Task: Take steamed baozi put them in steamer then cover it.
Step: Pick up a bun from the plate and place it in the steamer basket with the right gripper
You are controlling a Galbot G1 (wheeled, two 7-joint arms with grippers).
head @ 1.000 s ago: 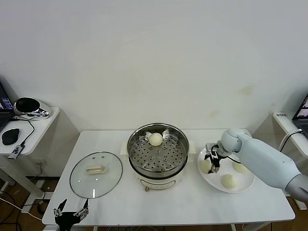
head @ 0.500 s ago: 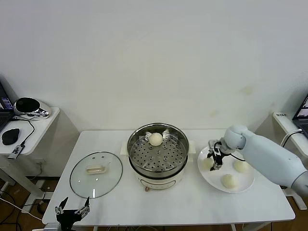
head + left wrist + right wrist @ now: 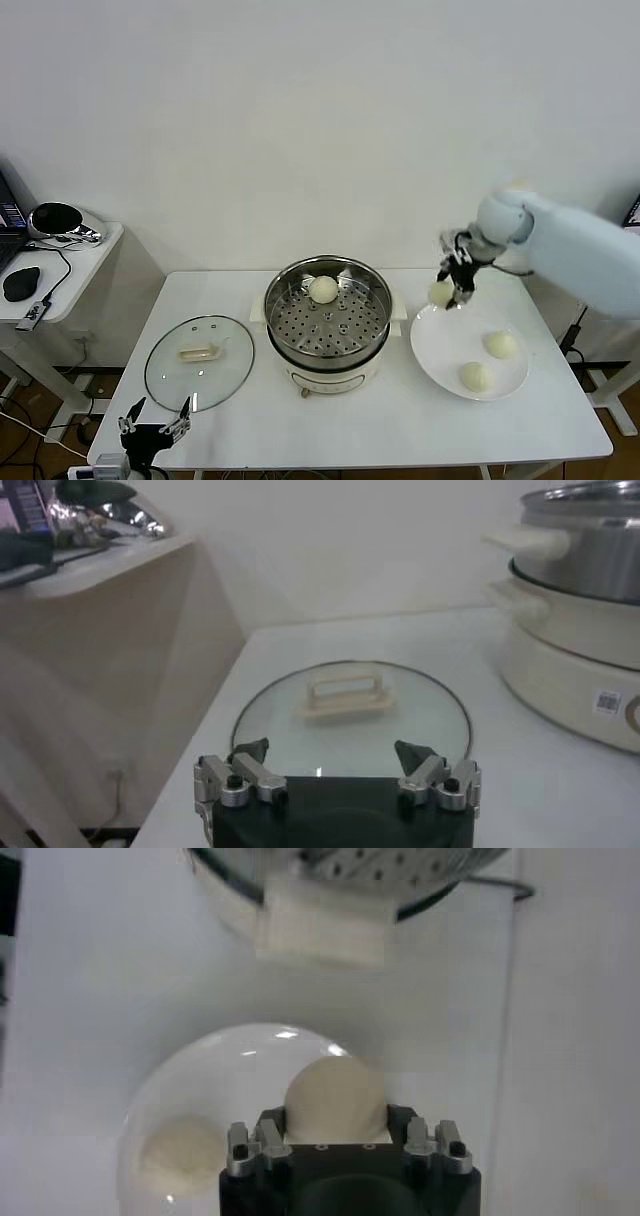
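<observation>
My right gripper (image 3: 450,283) is shut on a cream-white baozi (image 3: 441,293) and holds it in the air over the plate's left edge, to the right of the steamer (image 3: 328,322). In the right wrist view that baozi (image 3: 335,1098) sits between the jaws of the right gripper (image 3: 337,1132). One baozi (image 3: 323,289) lies on the steamer's perforated tray at the back. Two more baozi (image 3: 500,344) (image 3: 475,376) rest on the white plate (image 3: 445,350). The glass cover (image 3: 199,362) lies flat on the table left of the steamer. My left gripper (image 3: 156,427) hangs open at the table's front left edge.
A side table (image 3: 75,265) with a mouse and cables stands at the far left. The steamer's white base and handle (image 3: 525,542) rise to the right of the cover (image 3: 350,712) in the left wrist view. Bare table lies in front of the steamer.
The right gripper closed on a baozi on the plate and lifted it up and back, off the plate. The left arm shifted only slightly.
</observation>
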